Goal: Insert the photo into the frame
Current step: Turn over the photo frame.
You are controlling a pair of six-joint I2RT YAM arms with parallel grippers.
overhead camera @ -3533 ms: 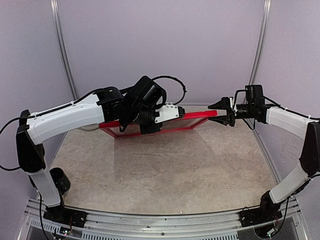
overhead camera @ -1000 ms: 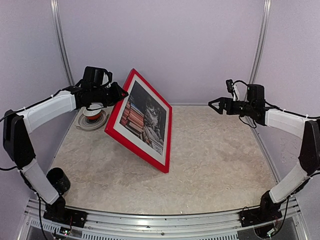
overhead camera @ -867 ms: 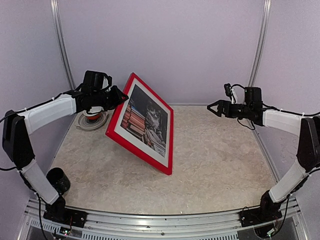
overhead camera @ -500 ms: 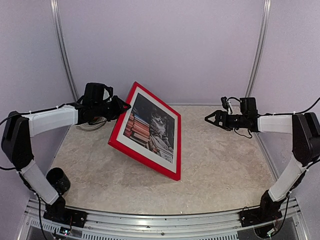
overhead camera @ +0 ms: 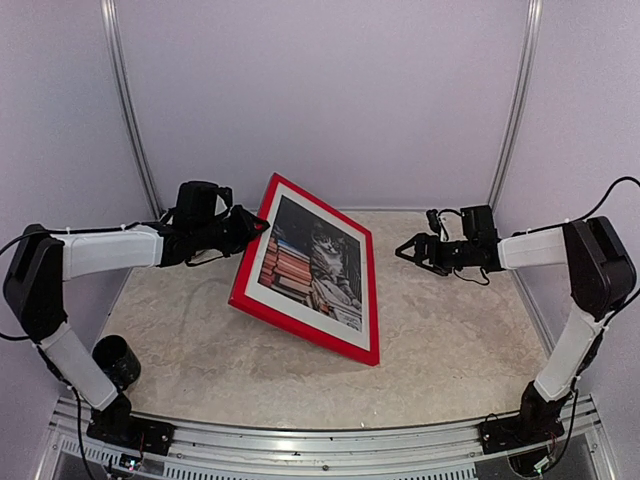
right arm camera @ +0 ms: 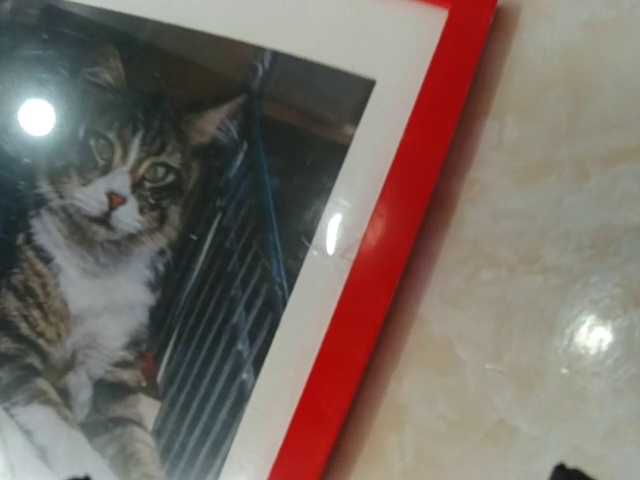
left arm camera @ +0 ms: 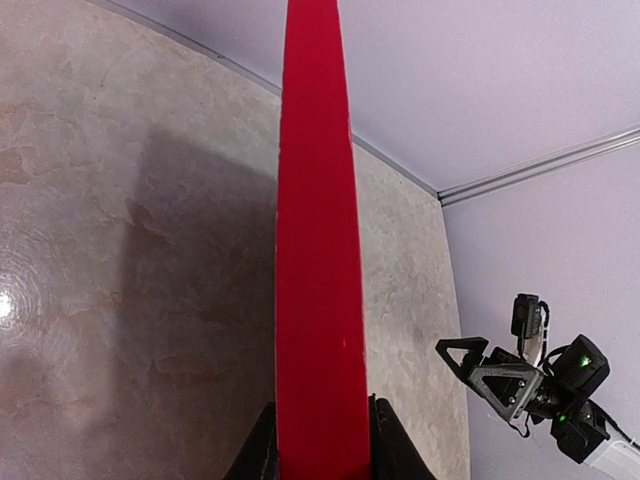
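photo point(overhead camera: 312, 272): sits inside the frame, in the middle of the top view. It shows a grey tabby cat on stacked books, with a white border all round.
photo, right wrist view point(right arm camera: 150, 230): fills the left and centre. The cat's face is at the upper left, and bright reflections lie over the picture.
frame point(overhead camera: 300, 330): glossy red and tilted, its face turned toward the near edge. Its top edge is raised at the upper centre and its low edge runs down to the lower right. Whether that low edge touches the table point(overhead camera: 450, 340) cannot be told.
frame, left wrist view point(left arm camera: 318, 250): seen edge-on as a red band running up the middle of the picture, with its shadow on the table to the left.
left hand point(overhead camera: 255, 228): closed on the frame's raised edge at the upper left of the frame. In its own view the dark fingers point(left arm camera: 262, 452) press on either side of the red band at the bottom.
right hand point(overhead camera: 405, 250): fingers spread wide and holding nothing. It is in the air just beside the frame's right edge, apart from it, and pointed toward the frame.
black cylinder point(overhead camera: 112, 358): stands at the lower left of the top view, beside the left arm's base and well apart from the frame.
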